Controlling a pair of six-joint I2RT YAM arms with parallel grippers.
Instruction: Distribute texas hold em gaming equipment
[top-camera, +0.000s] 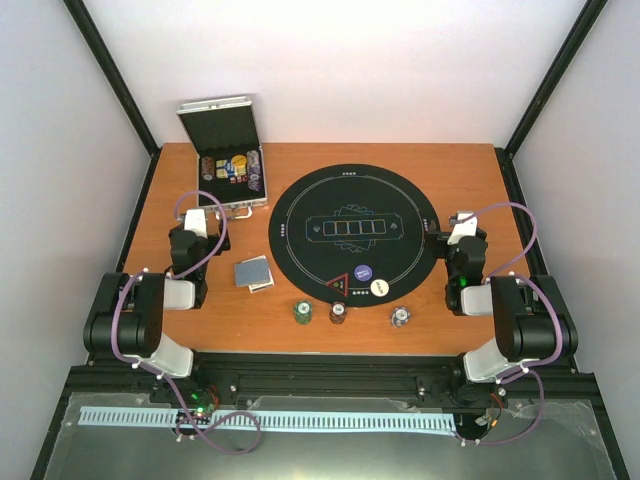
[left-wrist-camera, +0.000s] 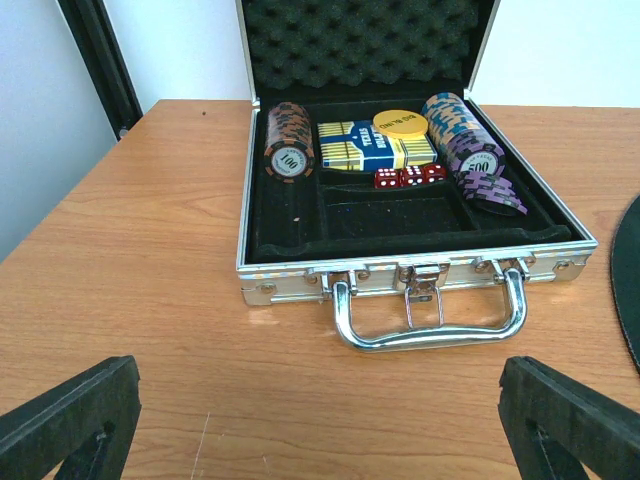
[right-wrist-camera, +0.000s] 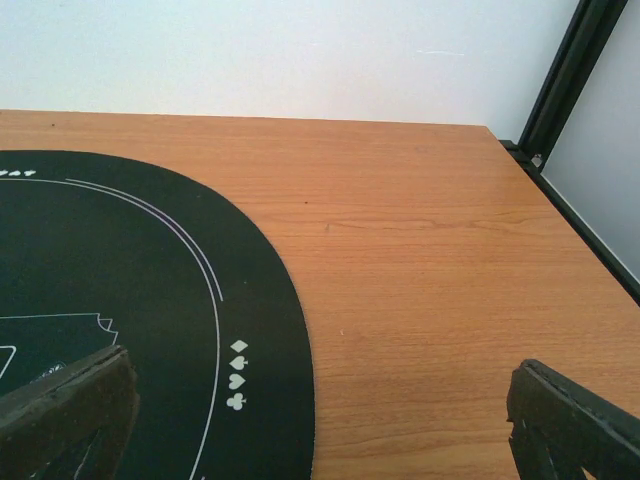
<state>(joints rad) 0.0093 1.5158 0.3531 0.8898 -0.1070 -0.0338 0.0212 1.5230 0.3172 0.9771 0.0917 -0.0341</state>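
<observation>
Risk: sweep in low and your wide-open, empty left claw (left-wrist-camera: 320, 435) or right claw (right-wrist-camera: 320, 425) topples the short green striped poker-chip stack (top-camera: 301, 313).

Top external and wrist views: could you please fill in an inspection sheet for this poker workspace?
Surface: wooden table, round black poker mat at its centre.
Job's things: green chip stack, reddish chip stack and white chip stack just off the mat's near edge; card deck left of the mat; red triangle marker, purple disc and white disc on the mat.
Clutter: open silver case holding chip rows, a card box, red dice.
Grippers: left gripper and right gripper open, empty.
Cables: purple cables looped along both arms.
Surroundings: white walls, black frame posts.
</observation>
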